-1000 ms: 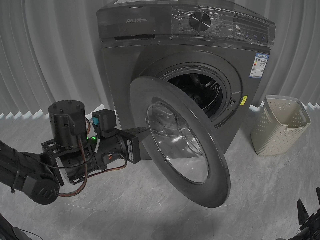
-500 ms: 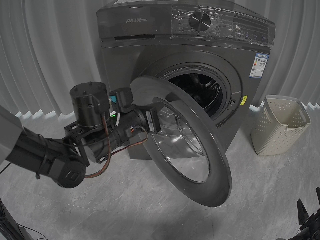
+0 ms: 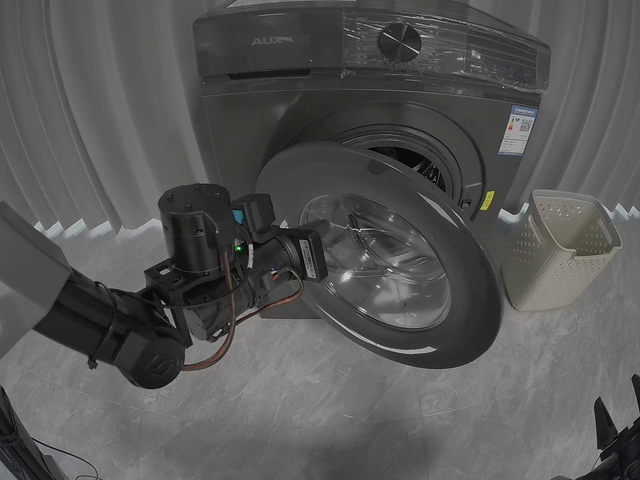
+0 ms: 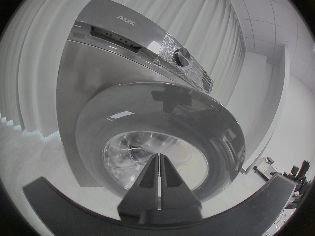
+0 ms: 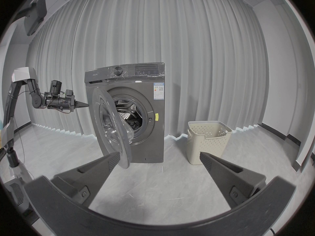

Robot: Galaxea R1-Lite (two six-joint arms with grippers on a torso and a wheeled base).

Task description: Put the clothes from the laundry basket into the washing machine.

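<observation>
Left gripper [image 4: 159, 155] pinched closed, tip just beside half-open door [image 3: 467, 288] of washing machine [image 3: 267, 108]; right gripper [image 5: 159, 155] spread wide, well back; laundry basket [image 3: 560, 255] at machine's 3 o'clock.

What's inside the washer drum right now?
Right wrist view: shiny drum wall and a dark lump low down, probably clothing, too small to confirm. From the head, the door covers most of the opening; the drum floor is hidden.
</observation>
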